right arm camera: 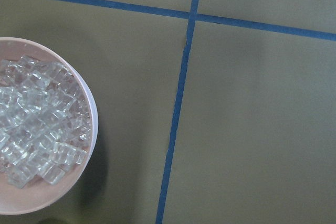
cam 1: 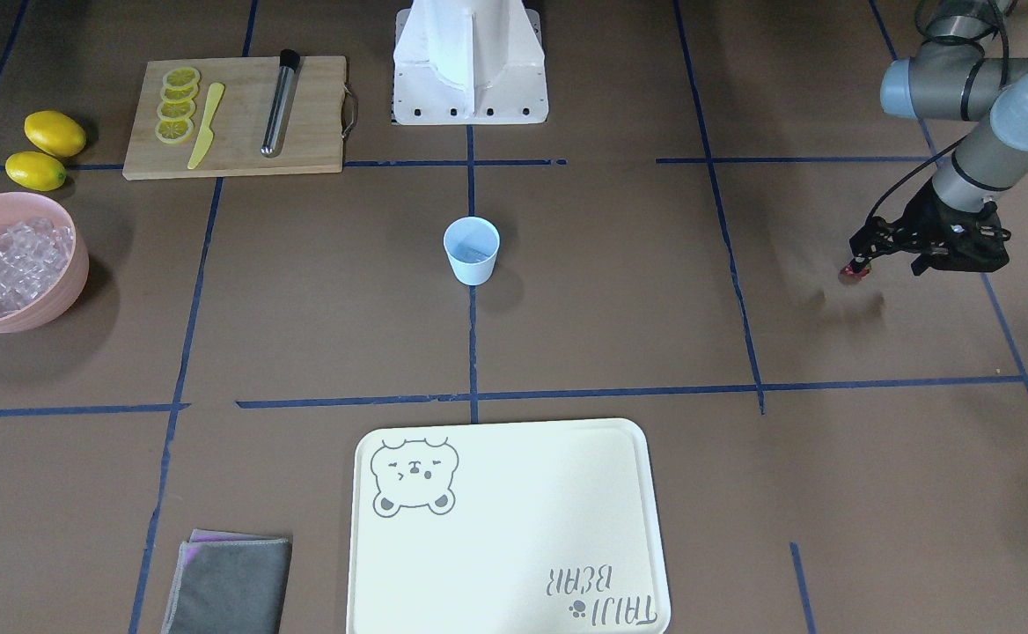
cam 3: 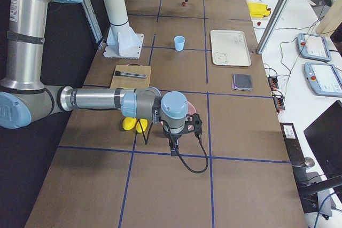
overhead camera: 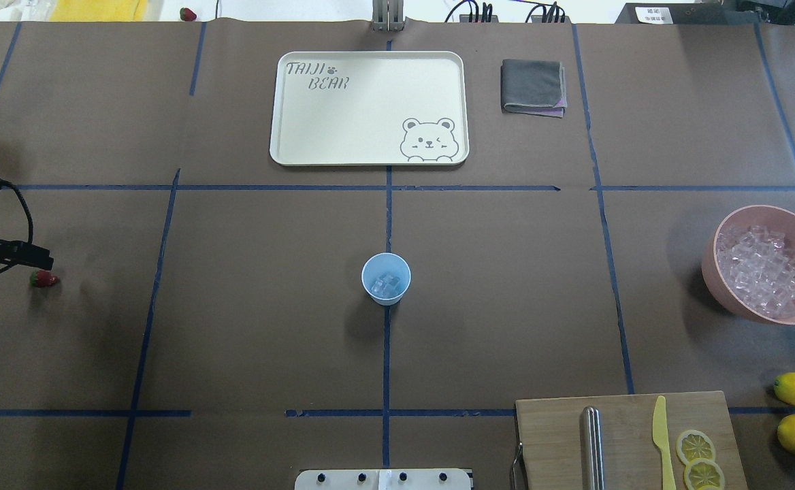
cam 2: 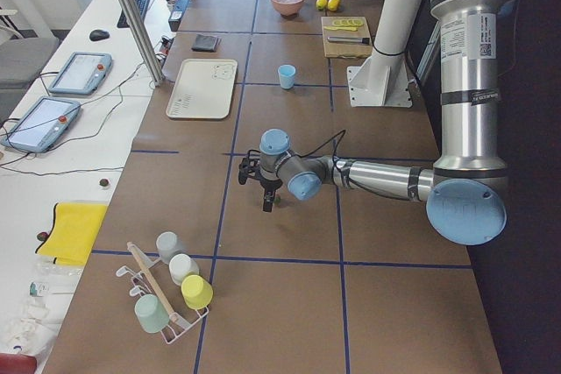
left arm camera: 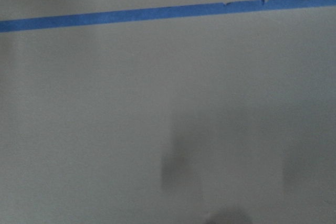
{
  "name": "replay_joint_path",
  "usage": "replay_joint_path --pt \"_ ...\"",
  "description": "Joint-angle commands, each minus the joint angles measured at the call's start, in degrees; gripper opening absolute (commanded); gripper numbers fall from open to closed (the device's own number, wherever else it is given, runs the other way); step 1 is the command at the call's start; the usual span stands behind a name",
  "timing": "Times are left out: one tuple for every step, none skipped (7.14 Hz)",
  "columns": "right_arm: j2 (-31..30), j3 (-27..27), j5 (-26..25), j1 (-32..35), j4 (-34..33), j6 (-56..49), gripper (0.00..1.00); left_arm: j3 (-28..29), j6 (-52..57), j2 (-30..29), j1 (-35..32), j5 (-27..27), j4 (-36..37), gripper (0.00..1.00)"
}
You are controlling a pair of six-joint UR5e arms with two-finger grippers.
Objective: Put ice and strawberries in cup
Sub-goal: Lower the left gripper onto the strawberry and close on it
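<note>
The pale blue cup (cam 1: 472, 251) stands at the table's middle, with a few ice cubes (overhead camera: 385, 286) in it. More ice (overhead camera: 761, 269) fills the pink bowl (overhead camera: 719, 289), which also shows in the right wrist view (right arm camera: 90, 109). My left gripper (cam 1: 855, 262) is beside the small red strawberry (cam 1: 850, 274), which lies on the table, far out on my left (overhead camera: 43, 278). My right gripper (cam 3: 173, 149) shows only in the exterior right view, beside the bowl, and I cannot tell whether it is open or shut.
A wooden cutting board (cam 1: 303, 150) holds lemon slices (cam 1: 176, 106), a yellow knife (cam 1: 206, 126) and a metal rod (cam 1: 279, 104). Two lemons (cam 1: 46, 148) lie beside it. A cream tray (cam 1: 505, 528) and a grey cloth (cam 1: 231, 586) lie across the table. A cup rack (cam 2: 171, 291) stands far left.
</note>
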Motion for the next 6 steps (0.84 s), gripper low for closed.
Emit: replay_joint_path --pt "-0.1 0.0 0.0 0.0 0.0 -0.1 1.00 0.0 -0.5 -0.1 1.0 -0.3 0.0 1.00" --pt "-0.1 0.0 0.0 0.0 0.0 -0.1 1.00 -0.1 -0.5 0.0 1.2 -0.3 0.0 1.00" --pt "-0.2 0.0 0.0 0.0 0.0 -0.1 1.00 0.0 -0.4 -0.1 1.5 -0.3 0.0 0.99" --pt "-0.2 0.0 0.0 0.0 0.0 -0.1 1.00 0.0 -0.5 -0.1 1.6 -0.3 0.1 0.86" --pt "-0.2 -0.1 0.0 0.0 0.0 -0.1 1.00 0.0 -0.5 -0.1 1.8 -0.3 0.1 0.84" --pt "-0.2 -0.1 0.0 0.0 0.0 -0.1 1.00 0.0 -0.5 -0.1 1.9 -0.4 0.2 0.84"
